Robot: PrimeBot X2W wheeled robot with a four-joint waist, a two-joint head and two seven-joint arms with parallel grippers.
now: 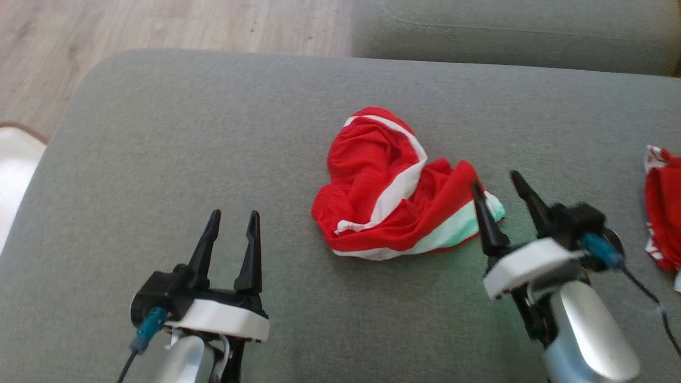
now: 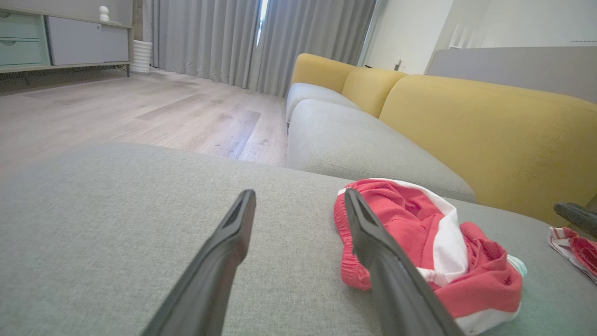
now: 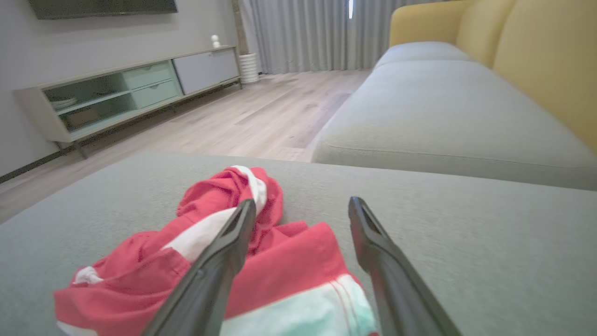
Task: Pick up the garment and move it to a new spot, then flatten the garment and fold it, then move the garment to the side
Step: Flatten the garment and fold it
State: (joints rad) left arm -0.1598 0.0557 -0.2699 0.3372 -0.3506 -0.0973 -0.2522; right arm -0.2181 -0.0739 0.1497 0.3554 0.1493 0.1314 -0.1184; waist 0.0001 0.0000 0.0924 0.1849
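The garment lies mid-cushion. The left end effector is to its left, apart; the right end effector is at its right edge. Another cloth lies far right. Floor and a sofa seat lie behind.

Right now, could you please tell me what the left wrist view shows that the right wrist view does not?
Left wrist view, not the right: a second red-and-white garment at its right edge. Right wrist view, not the left: a dark screen on the wall. Both: the crumpled red garment, the grey cushion under it, the yellow sofa back and the grey curtains.
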